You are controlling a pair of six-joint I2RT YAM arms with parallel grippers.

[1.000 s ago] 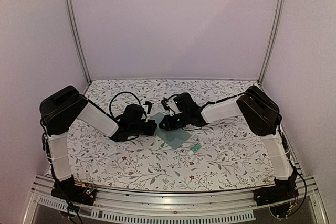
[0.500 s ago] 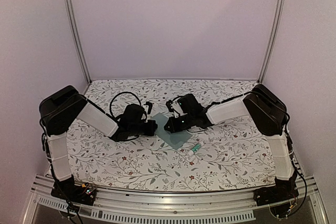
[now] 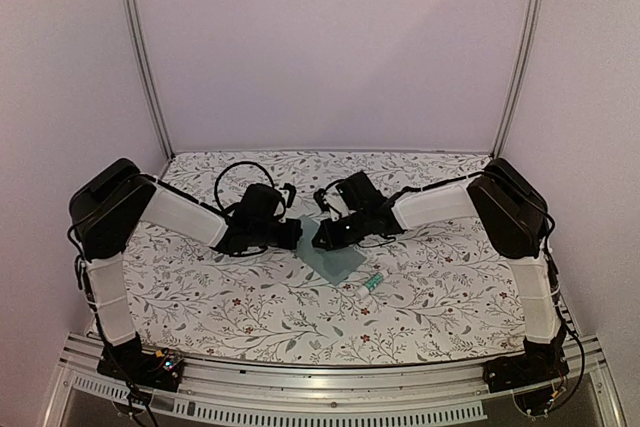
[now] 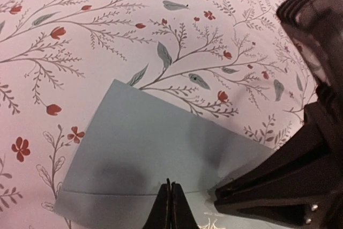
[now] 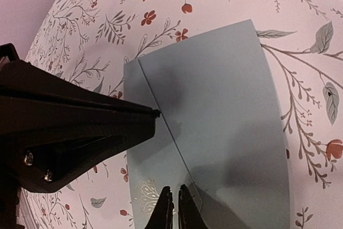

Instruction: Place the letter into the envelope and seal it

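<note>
The pale teal envelope (image 3: 338, 261) lies flat on the floral table between the two arms. It fills the left wrist view (image 4: 144, 154) and the right wrist view (image 5: 225, 105), with a fold line running across it. My left gripper (image 3: 296, 234) is shut, with its tips (image 4: 171, 187) just above the envelope by the fold line. My right gripper (image 3: 318, 239) is shut to a hairline gap, with its tips (image 5: 174, 192) down on the envelope's far-left end beside a small pale raised edge. The two grippers nearly meet. The letter is hidden.
A small white-and-green glue stick (image 3: 370, 283) lies just right of the envelope's near corner. A faint gold ornament (image 5: 143, 194) shows on the envelope near my right fingertips. A floral cloth (image 3: 250, 297) covers the table, with frame posts at the back corners.
Both grippers have shifted slightly toward the back of the table over the envelope's far-left end. The left arm has lifted slightly. The envelope and the glue stick have not moved.
</note>
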